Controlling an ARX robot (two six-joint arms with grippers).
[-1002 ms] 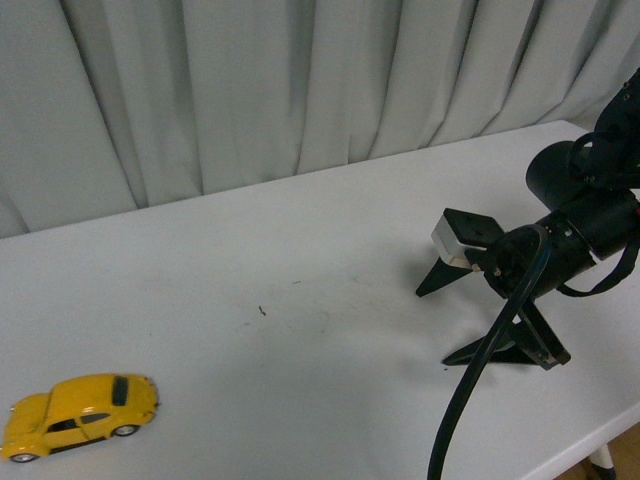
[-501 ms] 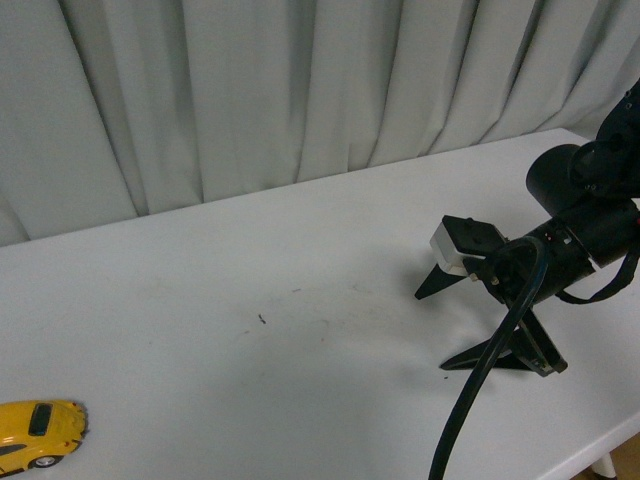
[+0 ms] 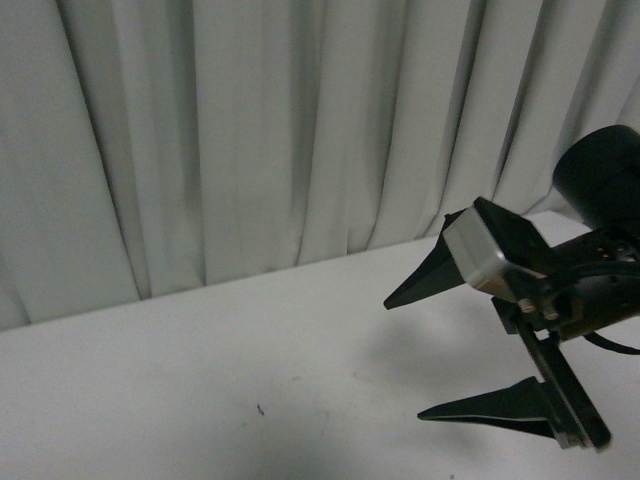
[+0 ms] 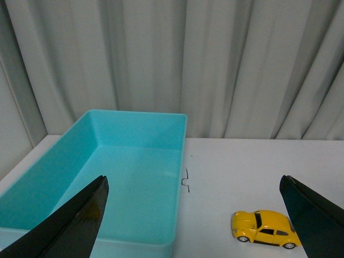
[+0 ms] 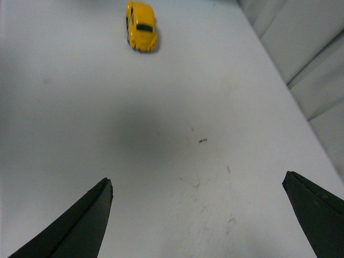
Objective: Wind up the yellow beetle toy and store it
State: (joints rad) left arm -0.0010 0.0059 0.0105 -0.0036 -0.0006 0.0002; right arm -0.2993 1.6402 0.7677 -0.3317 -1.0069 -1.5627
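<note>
Yellow beetle toy has slipped out of front view past eight o'clock! Right claw has risen at four o'clock, wide and empty; left claw wide too, so the grab is yet to come.

left end effector: fingers cropped (bottom edge) | teal bin: near wall part-hidden

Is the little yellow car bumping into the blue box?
Apart. The left wrist view shows bare white table between the yellow beetle toy and the turquoise box.
</note>
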